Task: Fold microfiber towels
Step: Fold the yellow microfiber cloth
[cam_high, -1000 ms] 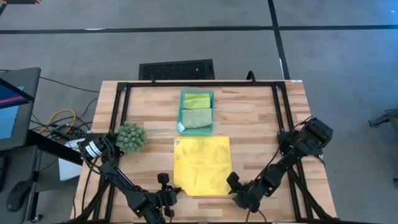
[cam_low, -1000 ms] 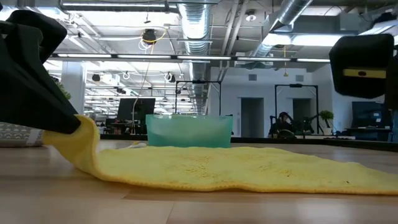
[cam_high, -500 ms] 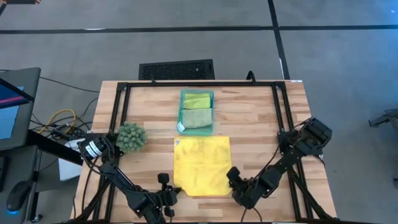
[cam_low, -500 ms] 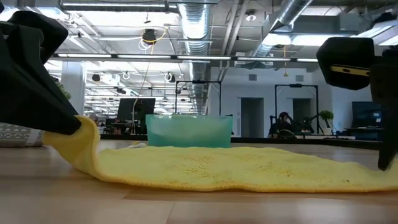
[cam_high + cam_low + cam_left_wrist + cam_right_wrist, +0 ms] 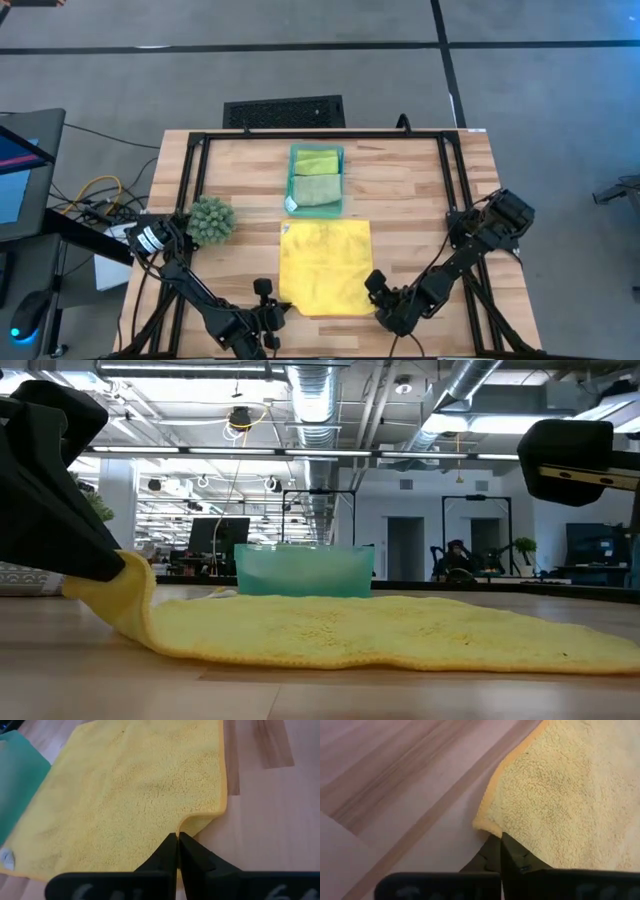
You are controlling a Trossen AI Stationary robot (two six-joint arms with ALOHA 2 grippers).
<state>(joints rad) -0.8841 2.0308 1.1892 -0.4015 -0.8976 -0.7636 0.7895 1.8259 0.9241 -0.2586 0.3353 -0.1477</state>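
Right end effector (image 5: pixel 377 301) has clamped the yellow towel (image 5: pixel 324 265) like the left end effector (image 5: pixel 283 308), on the wooden table (image 5: pixel 410 200).

**Towel between two grippers, tray behind**

A spread towel (image 5: pixel 324 266) lies flat on the table (image 5: pixel 410 195), near its front edge. The left gripper (image 5: pixel 279 313) pinches its front-left corner, the right gripper (image 5: pixel 375 296) its front-right corner. Behind it sits a tray (image 5: pixel 316 181) holding two folded towels (image 5: pixel 316 175). A spiky clump (image 5: pixel 211 219) rests left.
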